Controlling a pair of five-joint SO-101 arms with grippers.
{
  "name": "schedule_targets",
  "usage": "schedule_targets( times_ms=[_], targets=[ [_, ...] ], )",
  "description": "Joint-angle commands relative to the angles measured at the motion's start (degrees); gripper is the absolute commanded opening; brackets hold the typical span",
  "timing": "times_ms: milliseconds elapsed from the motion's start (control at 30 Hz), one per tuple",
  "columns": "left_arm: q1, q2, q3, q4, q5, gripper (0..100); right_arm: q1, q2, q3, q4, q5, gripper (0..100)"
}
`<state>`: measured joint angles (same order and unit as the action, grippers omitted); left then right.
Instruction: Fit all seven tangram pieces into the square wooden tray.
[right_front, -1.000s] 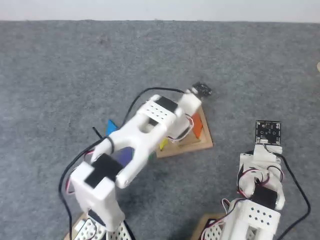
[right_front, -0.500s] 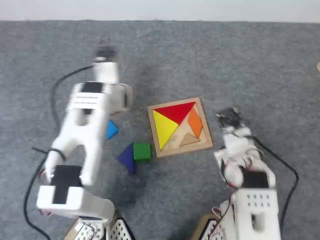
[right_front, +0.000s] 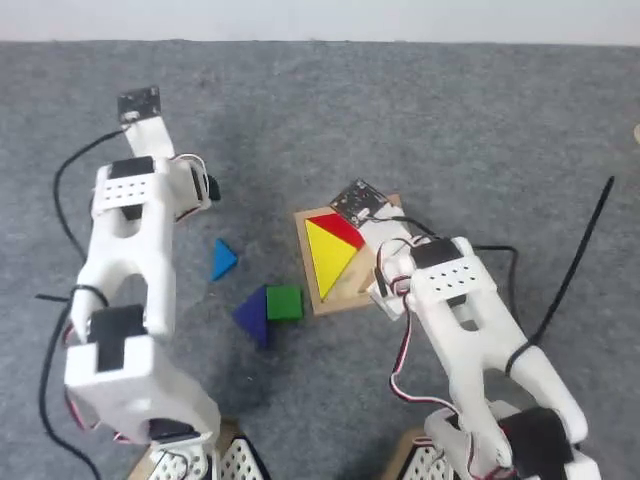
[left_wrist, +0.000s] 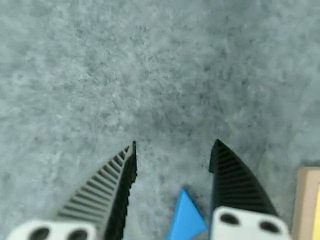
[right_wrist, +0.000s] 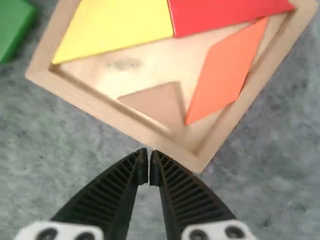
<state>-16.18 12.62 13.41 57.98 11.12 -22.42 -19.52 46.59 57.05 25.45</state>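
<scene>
step: grab blue triangle (left_wrist: 185, 218) | left tool (left_wrist: 172, 150) apart, just beyond it | right tool (right_wrist: 149, 153) together, empty, beside tray (right_wrist: 100, 104) | next: draw back, go down, squeeze

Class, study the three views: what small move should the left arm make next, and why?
Probably draw the left gripper back and lower it onto the light blue triangle and close. Its fingers are open with the triangle lying on the robot's side of them on the carpet, outside the wooden tray, which has room left.

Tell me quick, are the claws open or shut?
Left gripper: open, holding nothing.
Right gripper: shut, holding nothing.
</scene>
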Motion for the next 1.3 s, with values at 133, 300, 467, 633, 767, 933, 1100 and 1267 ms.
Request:
schedule_targets(
  times_ms=[133, 300, 467, 633, 767, 933, 1100, 1267],
  targets=[
    [0.09, 2.99, -5.58, -0.18, 0.53, 24, 1.45, -3.21, -0.62, -0.22, 5.36, 2.4],
    [-0.09, 2.99, -5.49, -0.09, 0.26, 24, 0.4, -1.01, -0.53, -0.4, 5.1, 2.4],
    [0.09, 2.99, -5.67, 2.29, 0.18, 24, -0.92, 2.86, -0.53, -3.82, 5.01, 2.4],
    [0.0, 3.16, -5.67, 2.2, 0.18, 24, -0.66, 9.8, -2.64, -7.6, 5.36, 2.4],
    [0.18, 3.43, -5.67, 2.2, 0.18, 24, -0.04, 13.58, -6.59, -8.22, 5.45, 2.4],
    [0.26, 3.52, -5.49, 2.11, 0.18, 24, -0.48, 14.29, -10.64, -8.22, 5.45, 2.4],
    [0.26, 3.52, -5.49, 2.11, 0.18, 24, -0.4, 14.55, -12.31, -8.31, 6.86, 2.4],
    [0.26, 3.52, -5.49, 2.11, 0.18, 24, -0.4, 14.29, -12.31, -9.27, 6.95, 2.4]
  ],
)
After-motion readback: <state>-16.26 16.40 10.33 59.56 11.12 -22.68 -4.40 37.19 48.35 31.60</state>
